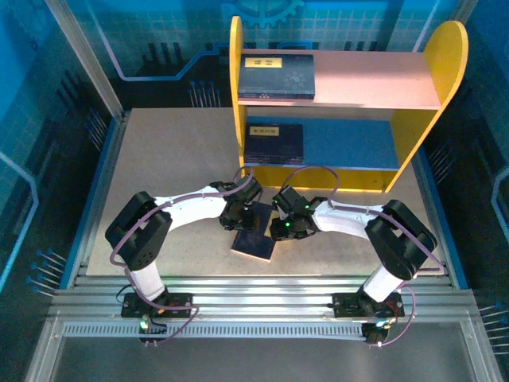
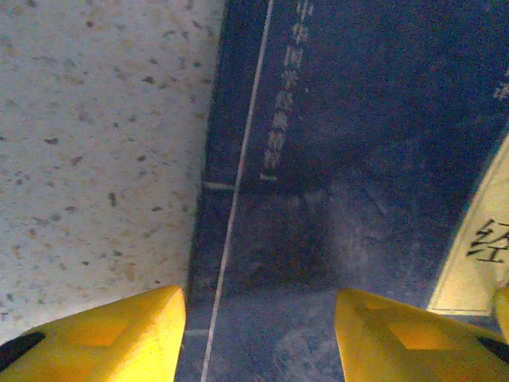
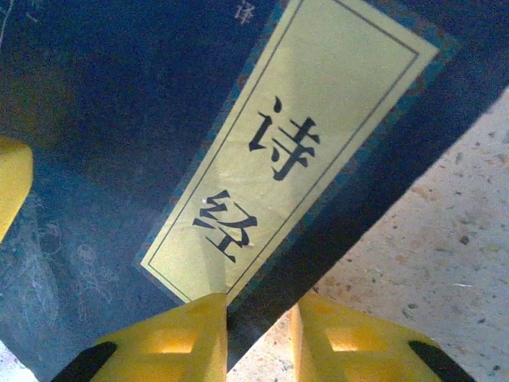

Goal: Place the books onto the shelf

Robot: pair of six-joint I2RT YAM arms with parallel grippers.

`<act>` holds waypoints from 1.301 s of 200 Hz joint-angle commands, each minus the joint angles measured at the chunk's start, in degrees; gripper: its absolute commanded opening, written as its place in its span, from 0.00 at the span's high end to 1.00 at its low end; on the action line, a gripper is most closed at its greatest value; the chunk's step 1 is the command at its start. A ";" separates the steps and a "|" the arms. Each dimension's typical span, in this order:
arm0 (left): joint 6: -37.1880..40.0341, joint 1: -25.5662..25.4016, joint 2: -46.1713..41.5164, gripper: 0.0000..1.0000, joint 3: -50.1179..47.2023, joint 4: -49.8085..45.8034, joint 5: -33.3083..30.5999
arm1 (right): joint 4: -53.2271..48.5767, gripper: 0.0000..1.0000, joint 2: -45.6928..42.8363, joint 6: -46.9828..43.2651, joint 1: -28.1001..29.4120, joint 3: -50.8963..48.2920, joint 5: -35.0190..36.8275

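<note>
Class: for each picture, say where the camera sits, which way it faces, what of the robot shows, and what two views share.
Top external: high behind the robot, looking down on the shelf, left gripper and right gripper.
Left wrist: by the left gripper, facing down at the book's cover; its fingers show.
Right wrist: by the right gripper, facing down at the label; its fingers show.
Shared: both wrist views see the book.

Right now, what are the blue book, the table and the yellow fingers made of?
The book looks like card with a matte navy cover, scuffed pale in places. Its label seems to be smooth yellow paper with printed black characters. The table looks like matte speckled stone or composite. The fingers are probably smooth yellow plastic.
</note>
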 commanded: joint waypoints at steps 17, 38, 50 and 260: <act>0.52 0.04 1.78 0.46 -1.78 -2.35 -2.62 | 0.31 0.77 3.09 -0.60 0.01 -4.00 1.15; 0.42 0.06 2.13 0.46 -2.06 -1.67 -2.34 | 1.10 0.78 3.12 -0.50 -0.22 -5.22 1.54; 0.58 0.07 2.08 0.46 -2.30 -0.72 -0.89 | 1.18 0.79 3.15 -0.49 -0.34 -5.56 1.44; 1.56 0.18 -11.15 0.69 -8.92 15.15 19.49 | 6.11 0.78 5.97 0.22 -0.24 -6.11 -2.69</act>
